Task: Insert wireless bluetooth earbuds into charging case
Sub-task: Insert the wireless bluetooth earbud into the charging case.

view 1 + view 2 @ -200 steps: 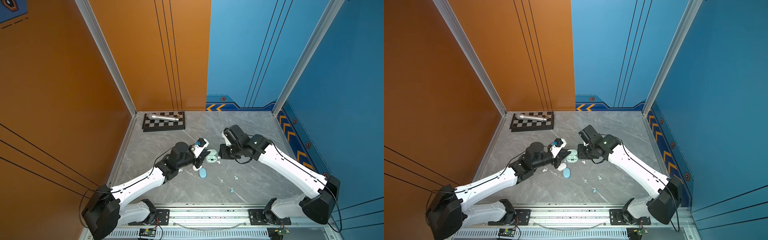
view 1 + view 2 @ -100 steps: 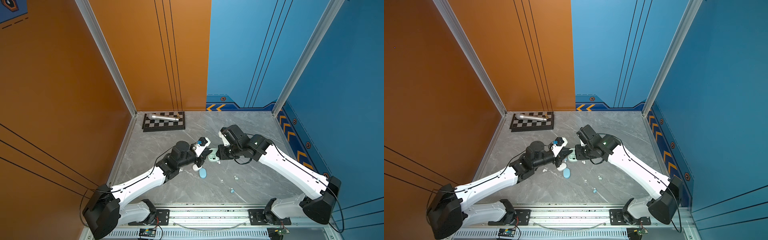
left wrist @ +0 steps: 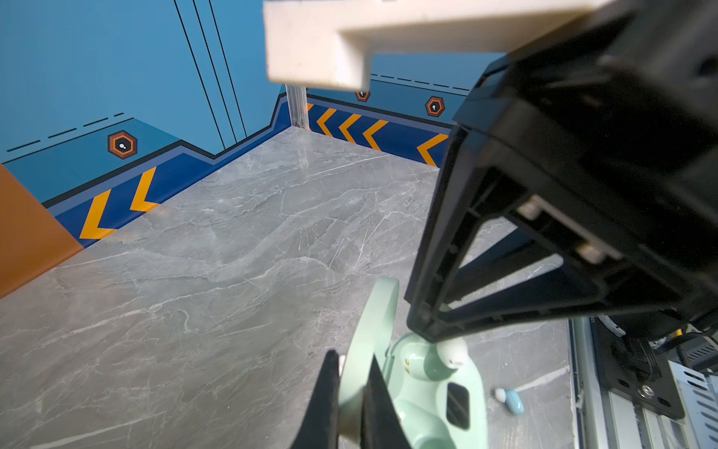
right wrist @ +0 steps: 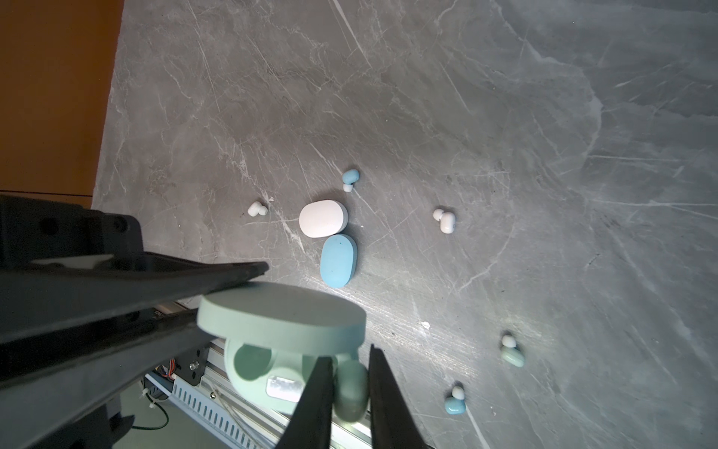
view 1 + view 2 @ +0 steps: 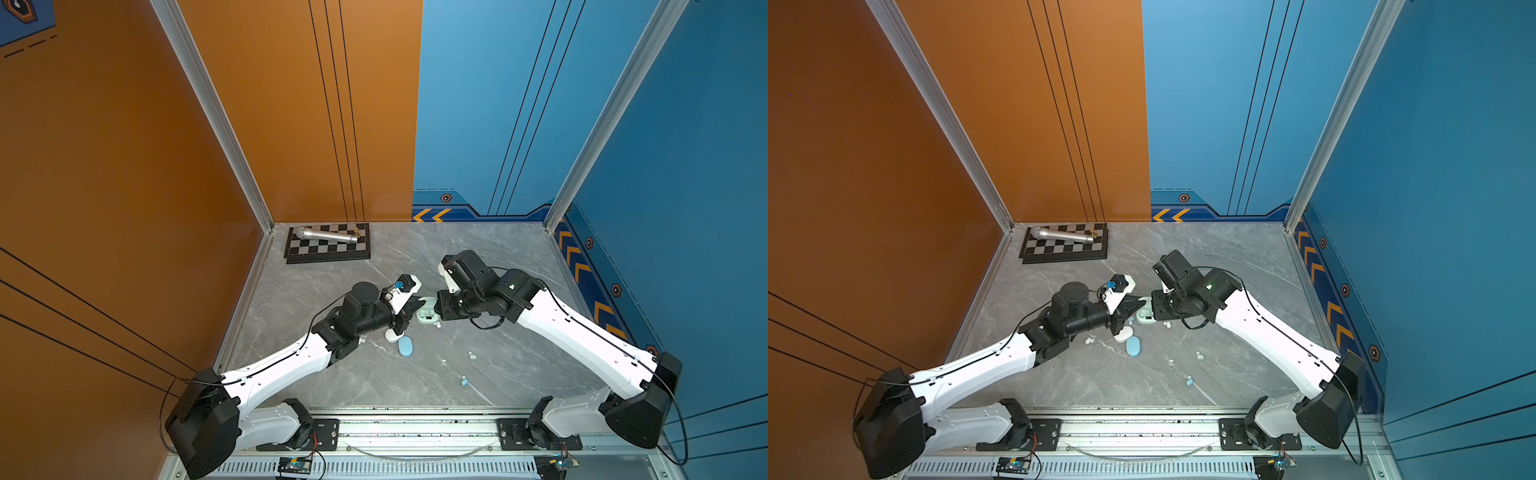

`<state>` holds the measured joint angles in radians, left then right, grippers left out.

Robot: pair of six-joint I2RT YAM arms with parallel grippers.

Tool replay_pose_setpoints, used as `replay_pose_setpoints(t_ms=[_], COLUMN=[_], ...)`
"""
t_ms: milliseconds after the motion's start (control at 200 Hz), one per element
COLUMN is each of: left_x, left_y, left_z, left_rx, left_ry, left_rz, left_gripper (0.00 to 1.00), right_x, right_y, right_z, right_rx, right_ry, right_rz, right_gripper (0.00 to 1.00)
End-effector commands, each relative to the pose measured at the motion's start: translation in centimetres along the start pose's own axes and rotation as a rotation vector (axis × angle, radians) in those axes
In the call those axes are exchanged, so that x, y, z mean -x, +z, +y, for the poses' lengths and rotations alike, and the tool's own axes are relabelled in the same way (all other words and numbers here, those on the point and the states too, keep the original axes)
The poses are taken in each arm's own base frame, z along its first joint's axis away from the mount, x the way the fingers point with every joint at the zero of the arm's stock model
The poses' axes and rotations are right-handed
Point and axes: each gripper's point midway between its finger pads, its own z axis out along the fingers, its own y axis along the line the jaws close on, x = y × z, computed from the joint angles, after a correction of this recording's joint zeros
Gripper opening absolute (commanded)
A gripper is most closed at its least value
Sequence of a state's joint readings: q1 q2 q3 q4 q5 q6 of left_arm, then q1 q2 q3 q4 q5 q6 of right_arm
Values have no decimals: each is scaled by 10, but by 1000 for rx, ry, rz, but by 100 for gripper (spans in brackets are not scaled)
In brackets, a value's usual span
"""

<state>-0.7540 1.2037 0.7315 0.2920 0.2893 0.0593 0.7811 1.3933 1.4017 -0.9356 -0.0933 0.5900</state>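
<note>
Three cases (image 4: 323,218), six earbuds (image 4: 445,221), left fingers (image 3: 324,400) pinching mint case lid (image 3: 369,334), right fingers (image 4: 314,400) pinching one mint earbud (image 4: 349,388)

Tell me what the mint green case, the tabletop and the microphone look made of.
Mint green case: matte plastic, seemingly; even colour, soft sheen.
Tabletop: grey marble-look stone or laminate; white veining, slight gloss.
Microphone: brushed metal, probably; silvery highlights.

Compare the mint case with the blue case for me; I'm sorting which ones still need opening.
The mint case stands open, lid up; the blue case lies shut. The left gripper pinches the mint case's lid, while the blue case rests free on the table. Both are smooth ovals.
</note>
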Motion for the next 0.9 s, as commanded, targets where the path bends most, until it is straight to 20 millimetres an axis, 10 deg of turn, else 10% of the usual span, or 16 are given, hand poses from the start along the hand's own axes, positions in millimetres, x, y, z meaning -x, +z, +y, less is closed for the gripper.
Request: replay_pose_setpoints(t_ms=[0, 896], left_x=[24, 19], left_y=[-2, 1], left_z=[-5, 1], left_rx=[-19, 8], left_ry=[9, -6], left_rz=[-59, -47], left_gripper=[0, 0], right_x=[0, 3], right_y=[-3, -5], right_z=[1, 9], right_rx=[-23, 1], right_ry=[-32, -31], right_rz=[7, -2], right_gripper=[21, 40])
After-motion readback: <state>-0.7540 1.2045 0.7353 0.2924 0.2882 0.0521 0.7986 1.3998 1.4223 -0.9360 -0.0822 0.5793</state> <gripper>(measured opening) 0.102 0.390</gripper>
